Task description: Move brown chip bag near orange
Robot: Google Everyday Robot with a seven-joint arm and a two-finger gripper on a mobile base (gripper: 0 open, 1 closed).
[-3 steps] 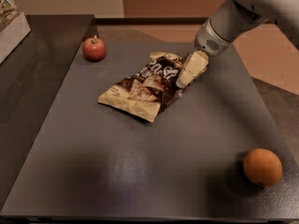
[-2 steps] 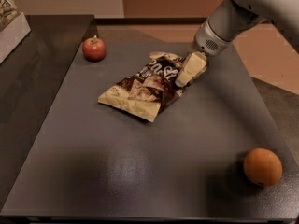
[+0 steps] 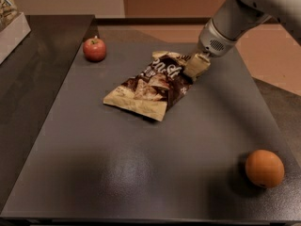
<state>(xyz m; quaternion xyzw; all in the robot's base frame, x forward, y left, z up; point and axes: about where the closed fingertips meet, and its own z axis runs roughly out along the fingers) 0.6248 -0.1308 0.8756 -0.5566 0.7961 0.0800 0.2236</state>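
Tabletop [image 3: 141, 173]: slanted arm's [image 3: 230, 25] gripper [image 3: 195, 66] touches brown chip bag [image 3: 148, 86].

Arm's showing as a thick, smooth, light-grey rounded tube [image 3: 263, 1], entering at the top right corner. It's tapering into a short silver-grey cylindrical wrist collar [image 3: 221, 32], which is carrying a small dark dotted grille patch [image 3: 216, 44] on its lower face. Below the collar, the cream-beige blocky gripper [image 3: 196, 66] is looking matte and chunky; it's sitting at the far right end of the crinkly brown-and-tan chip bag [image 3: 150, 84].
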